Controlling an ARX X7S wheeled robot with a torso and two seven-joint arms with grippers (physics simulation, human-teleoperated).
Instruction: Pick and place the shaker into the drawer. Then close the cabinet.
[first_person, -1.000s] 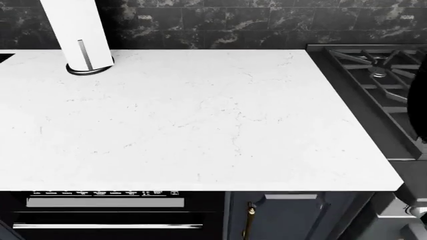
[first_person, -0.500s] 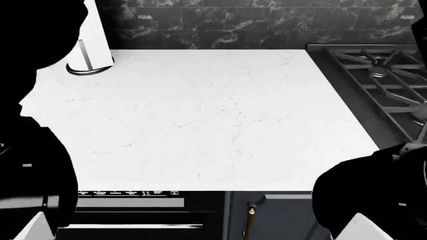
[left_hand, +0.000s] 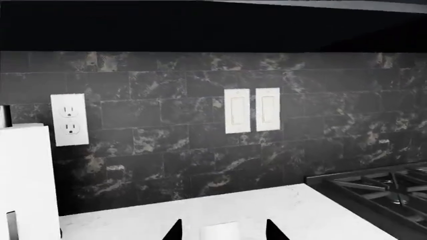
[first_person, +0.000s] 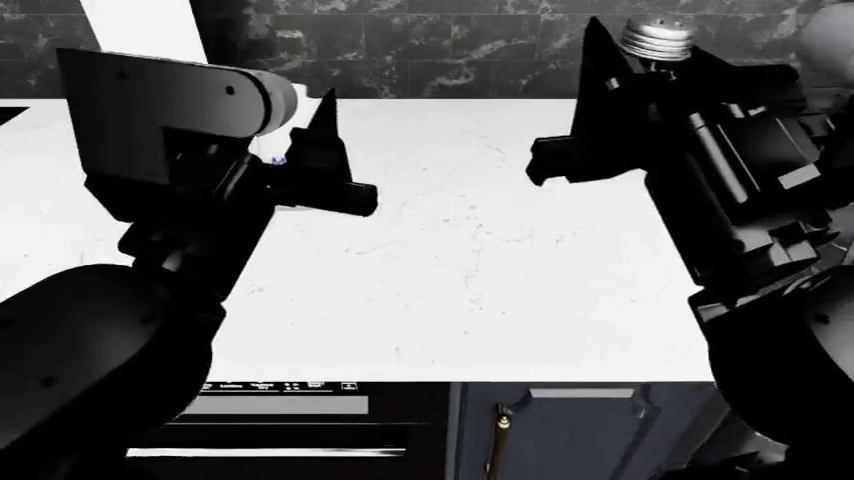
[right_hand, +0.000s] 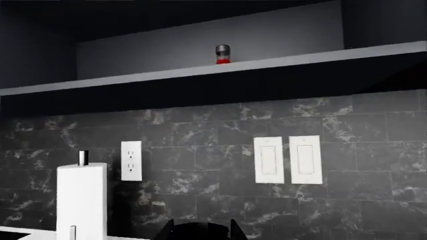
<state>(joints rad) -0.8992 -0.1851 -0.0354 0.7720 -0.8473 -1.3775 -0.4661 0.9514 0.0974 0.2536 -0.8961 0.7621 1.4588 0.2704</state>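
Shaker (first_person: 658, 38) sits pinched in the right claw (first_person: 638, 60) above the counter (first_person: 467, 250); left claw (first_person: 314, 165) holds a white item

White countertop (first_person: 467, 250); towel roll (right_hand: 81, 200), probably, standing.

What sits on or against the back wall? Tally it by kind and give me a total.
Power outlets: 1
Light switches: 2
Paper towel rolls: 1
Small jars on the shelf: 1
Total: 5
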